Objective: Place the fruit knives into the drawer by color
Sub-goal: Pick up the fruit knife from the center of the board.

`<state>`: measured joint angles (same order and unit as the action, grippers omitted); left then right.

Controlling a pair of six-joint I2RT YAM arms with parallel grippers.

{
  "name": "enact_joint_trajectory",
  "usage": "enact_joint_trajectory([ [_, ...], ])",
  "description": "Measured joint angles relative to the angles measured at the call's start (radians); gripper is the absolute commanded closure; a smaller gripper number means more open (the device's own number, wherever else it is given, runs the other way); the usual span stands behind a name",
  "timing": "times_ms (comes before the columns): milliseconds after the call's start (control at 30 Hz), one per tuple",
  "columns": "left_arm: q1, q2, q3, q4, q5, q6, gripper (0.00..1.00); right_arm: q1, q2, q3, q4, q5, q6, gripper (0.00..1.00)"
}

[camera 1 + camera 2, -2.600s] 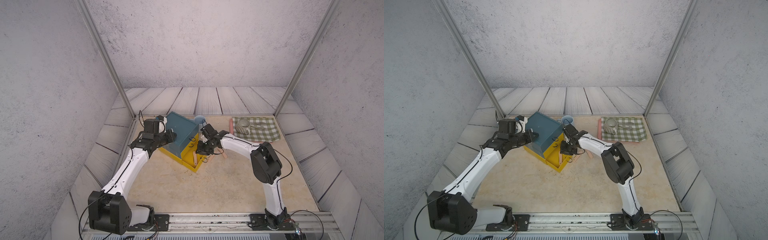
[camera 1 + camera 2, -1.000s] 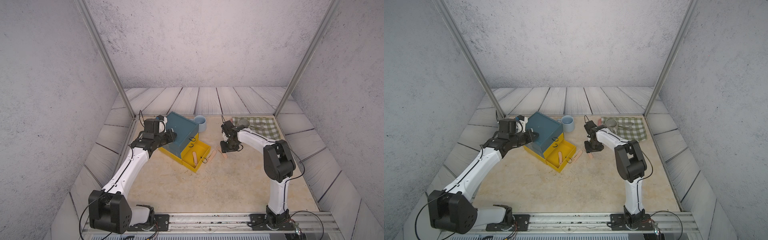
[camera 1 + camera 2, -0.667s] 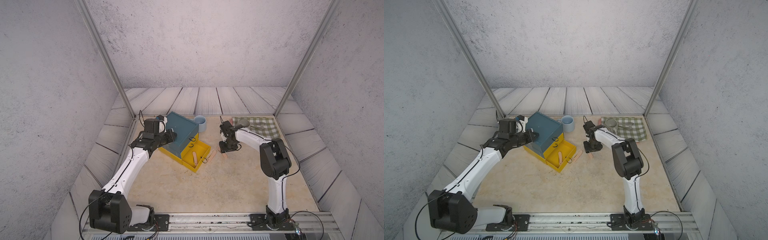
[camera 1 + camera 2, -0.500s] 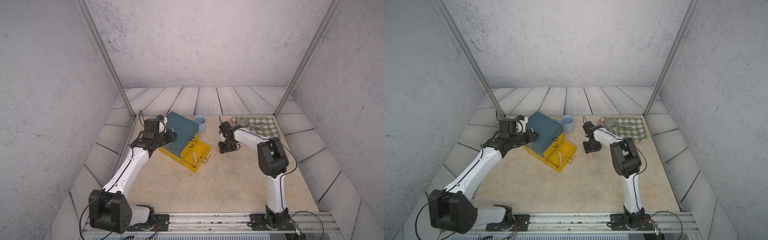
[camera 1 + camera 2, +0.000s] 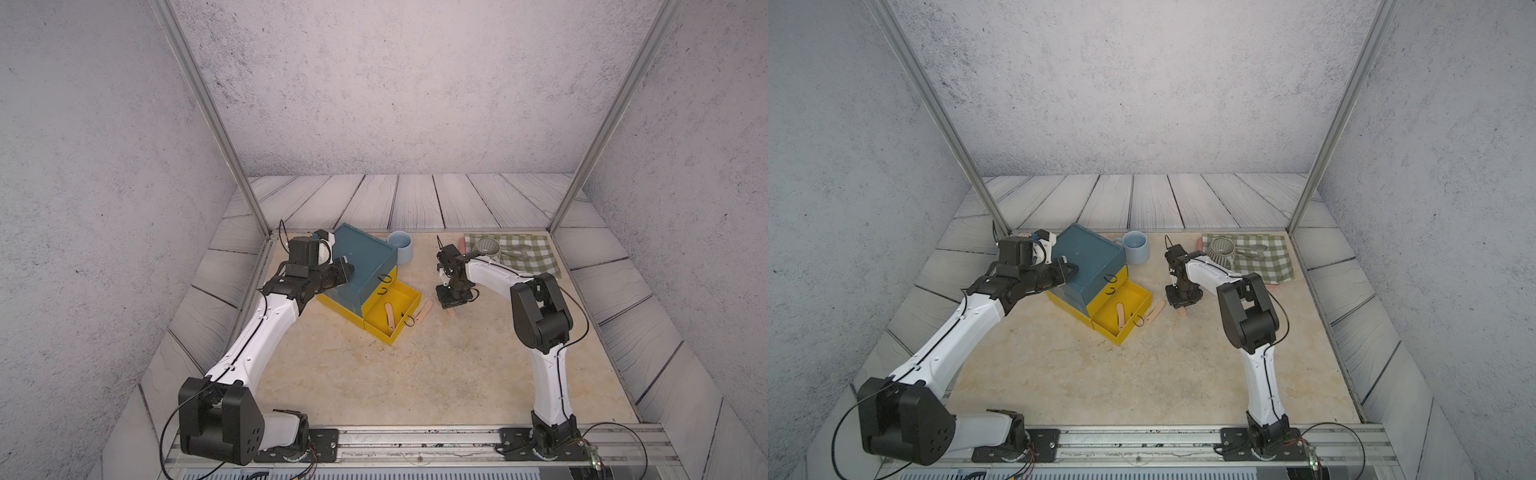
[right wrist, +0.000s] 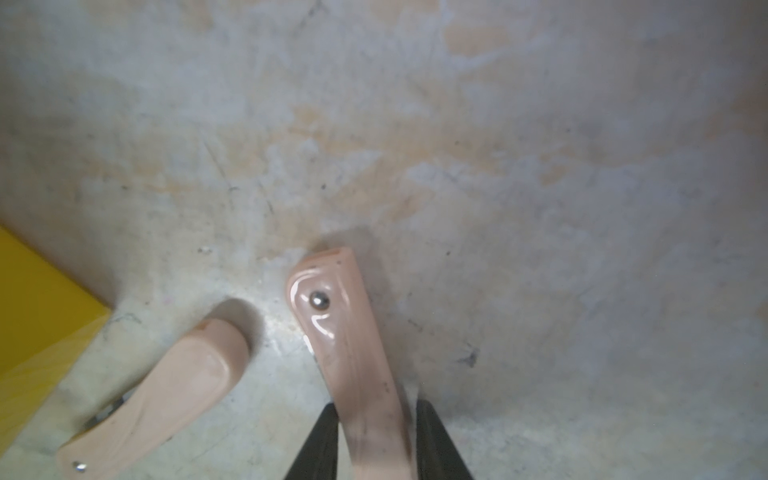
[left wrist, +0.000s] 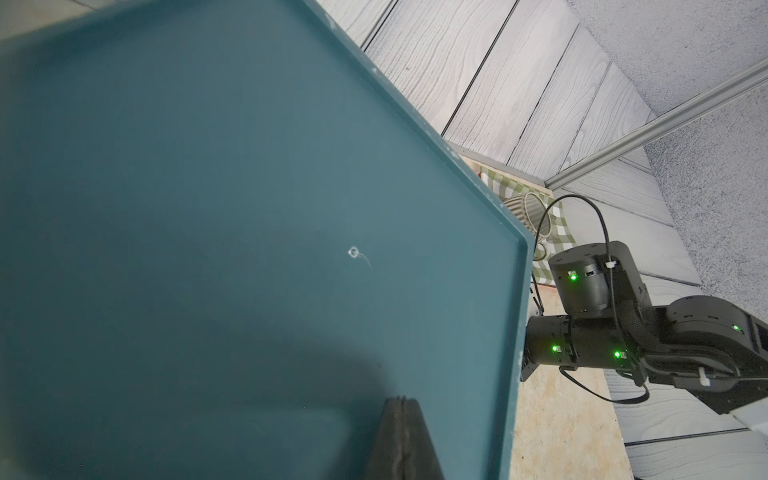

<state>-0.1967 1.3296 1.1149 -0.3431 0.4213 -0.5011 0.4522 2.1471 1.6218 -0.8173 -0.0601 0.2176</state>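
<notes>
Right jaws straddle a pink knife (image 6: 345, 345) lying flat on the surface (image 5: 374, 374) at 3 o'clock of the chest's (image 5: 361, 257) open bottom drawer (image 5: 409, 293), snug on both sides, but can't tell if they're pinching. Second knife (image 6: 174, 395) sits between it and the drawer's front edge, third knife (image 5: 390, 316) is inside, and 4 to 8 o'clock is all bare surface. Left jaws are closed over the chest's top, by its 9 o'clock edge.

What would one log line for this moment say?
left fingers: shut, at drawer chest top | right fingers: either side of pink knife on table | bottom drawer: open, second pink knife inside
</notes>
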Motion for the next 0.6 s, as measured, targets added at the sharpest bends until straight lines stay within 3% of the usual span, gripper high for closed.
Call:
enact_joint_trajectory([
  [200, 0.000, 0.000, 0.000, 0.000, 0.000, 0.000, 1.00, 0.000, -0.026, -0.043, 0.038, -0.002, 0.018, 0.77],
  [600, 0.000, 0.000, 0.000, 0.000, 0.000, 0.000, 1.00, 0.003, -0.181, -0.216, 0.049, -0.062, 0.077, 0.77],
])
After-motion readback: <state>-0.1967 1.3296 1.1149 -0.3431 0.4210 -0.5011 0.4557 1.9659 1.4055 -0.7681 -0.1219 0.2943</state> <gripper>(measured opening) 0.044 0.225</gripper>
